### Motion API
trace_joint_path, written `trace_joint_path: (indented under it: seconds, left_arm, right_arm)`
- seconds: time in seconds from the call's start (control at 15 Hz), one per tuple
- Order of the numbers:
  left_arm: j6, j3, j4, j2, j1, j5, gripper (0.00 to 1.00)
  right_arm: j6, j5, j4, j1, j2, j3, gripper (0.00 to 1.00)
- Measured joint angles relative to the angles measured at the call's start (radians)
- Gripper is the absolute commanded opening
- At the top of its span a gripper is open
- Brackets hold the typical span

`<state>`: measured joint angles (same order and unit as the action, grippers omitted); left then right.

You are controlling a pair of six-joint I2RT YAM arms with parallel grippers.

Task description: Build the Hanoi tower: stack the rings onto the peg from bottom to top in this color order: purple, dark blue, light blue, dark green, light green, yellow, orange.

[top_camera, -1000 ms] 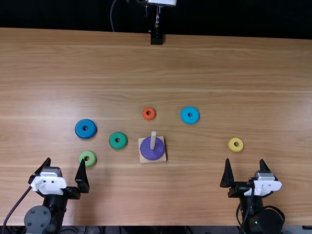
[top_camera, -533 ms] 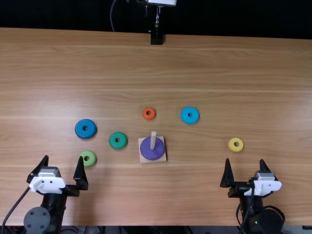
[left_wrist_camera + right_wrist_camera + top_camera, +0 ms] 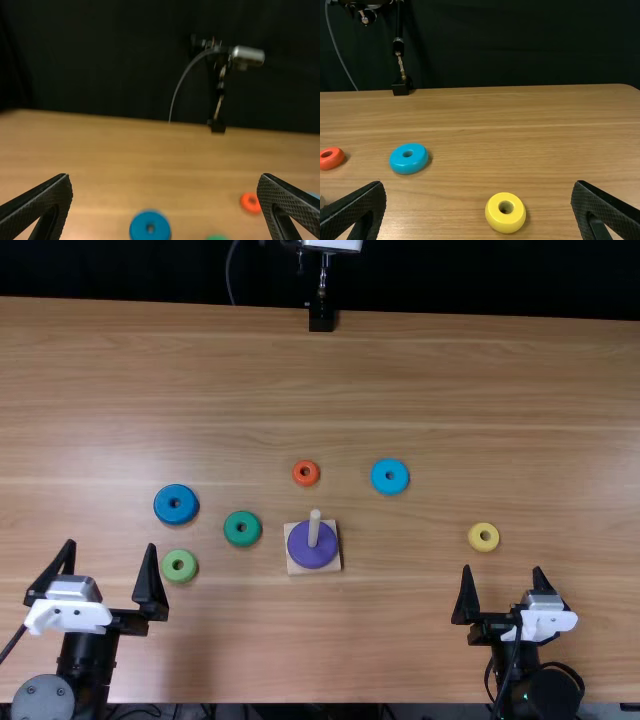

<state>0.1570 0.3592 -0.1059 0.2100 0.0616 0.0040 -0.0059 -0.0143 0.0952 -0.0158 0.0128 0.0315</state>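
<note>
Left hand (image 3: 110, 544) has shifted toward the left side of the top view since the earlier frame, fingers spread. Right hand (image 3: 502, 569) hasn't moved, also spread. Rings are where they were.

Top view: base (image 3: 334, 562) sits on the desk (image 3: 450, 390), its peg (image 3: 315, 525) upright. Purple ring (image 3: 312, 554) is around the peg, down at the base; the only ring loaded, correct bottom piece. Loose on the desk: dark blue ring (image 3: 164, 505), dark green ring (image 3: 233, 529), light green ring (image 3: 188, 571), orange ring (image 3: 314, 476), light blue ring (image 3: 380, 473), yellow ring (image 3: 477, 539).

Next step, my read: dark blue, left hand, since that ring lies on the left side. Come over light green without clipping it, center on the hole, straddle the ring, descend vertically, close on the outer wall. Keep the ring level, lift above the peg tip, line hole to peg, lower, then release. Off-center release would likely leave it tilted on the tip. Carry high past dark green.

Left wrist view: fingers wide apart, nothing between the pads; dark blue lies flat ahead. Needs re-aiming before any descent.

Right wrist view: fingers wide apart, nothing gripped. Yellow and light blue lie flat ahead. Light blue looks like this arm's job, after dark blue.
</note>
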Motion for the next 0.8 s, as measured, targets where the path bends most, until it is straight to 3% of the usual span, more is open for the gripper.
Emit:
trace_joint_path:
  seconds: [0.2,0.33,0.6,0.8]
  left_arm:
    - [0.000,0.045,-0.011,0.028,-0.003,-0.005,1.00]
    - [-0.004,0.115,-0.031,0.071,-0.003,-0.027,1.00]
    - [-0.094,0.216,-0.069,0.171,-0.003,-0.076,1.00]
    - [-0.134,0.379,-0.245,0.329,-0.005,-0.096,1.00]
  right_arm:
    - [0.000,0.000,0.000,0.000,0.000,0.000,1.00]
    - [0.000,0.000,0.000,0.000,0.000,0.000,1.00]
    - [0.000,0.000,0.000,0.000,0.000,0.000,1.00]
    - [0.000,0.000,0.000,0.000,0.000,0.000,1.00]
